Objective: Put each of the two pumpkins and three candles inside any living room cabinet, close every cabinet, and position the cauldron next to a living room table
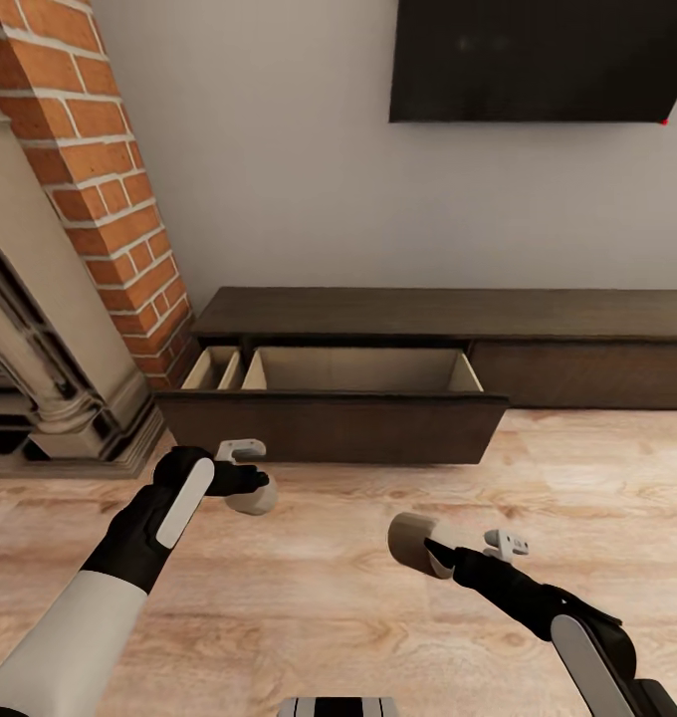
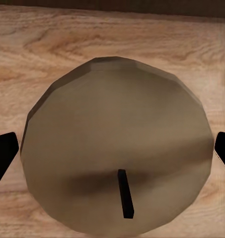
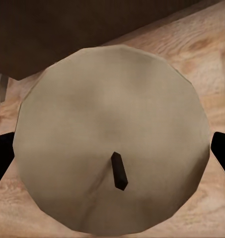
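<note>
Both pincers, left (image 1: 247,485) and right (image 1: 448,554), clamp candles (image 1: 251,495) (image 1: 411,541); released short of the open drawer (image 1: 358,370), they'd roll across the floor (image 1: 329,607).

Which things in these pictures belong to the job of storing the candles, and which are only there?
Belong to the job:
- candle in the left gripper: candle
- second candle in the right gripper
- cabinet, its drawer pulled open

Only there:
- brick chimney
- fireplace
- black TV
- plank floor
</note>
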Robot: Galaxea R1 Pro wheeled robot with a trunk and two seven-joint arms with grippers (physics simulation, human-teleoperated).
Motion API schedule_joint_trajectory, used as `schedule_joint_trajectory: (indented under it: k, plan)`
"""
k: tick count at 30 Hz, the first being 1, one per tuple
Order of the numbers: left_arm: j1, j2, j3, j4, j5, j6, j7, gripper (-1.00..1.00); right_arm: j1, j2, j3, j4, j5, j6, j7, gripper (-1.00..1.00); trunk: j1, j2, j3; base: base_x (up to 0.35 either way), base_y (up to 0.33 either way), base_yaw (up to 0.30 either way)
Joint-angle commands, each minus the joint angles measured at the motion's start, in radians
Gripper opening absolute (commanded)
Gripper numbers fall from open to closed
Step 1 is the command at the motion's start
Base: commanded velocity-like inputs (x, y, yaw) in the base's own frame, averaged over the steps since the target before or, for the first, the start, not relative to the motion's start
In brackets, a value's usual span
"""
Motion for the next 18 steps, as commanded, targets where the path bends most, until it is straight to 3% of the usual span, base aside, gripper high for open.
schedule_joint_trajectory:
  k: [1, 7, 18]
  plan:
    - [0.000, 0.001, -0.003, -0.001, 0.011, 0.002, 0.010, -1.00, -0.001, -0.001, 0.000, 0.000, 0.000, 0.004, 0.003, -1.00, 0.000, 0.000, 0.000, 0.000, 0.002, -0.261]
    - [0.000, 0.001, -0.007, -0.002, 0.010, 0.002, 0.010, -1.00, -0.001, -0.001, 0.000, 0.000, -0.001, 0.004, 0.003, -1.00, -0.003, 0.001, 0.028, 0.000, 0.001, -0.230]
    - [0.000, 0.000, -0.007, 0.000, 0.007, 0.002, 0.010, -1.00, -0.001, -0.002, 0.000, 0.000, -0.001, 0.002, 0.001, -1.00, -0.008, 0.004, 0.072, 0.000, 0.000, -0.030]
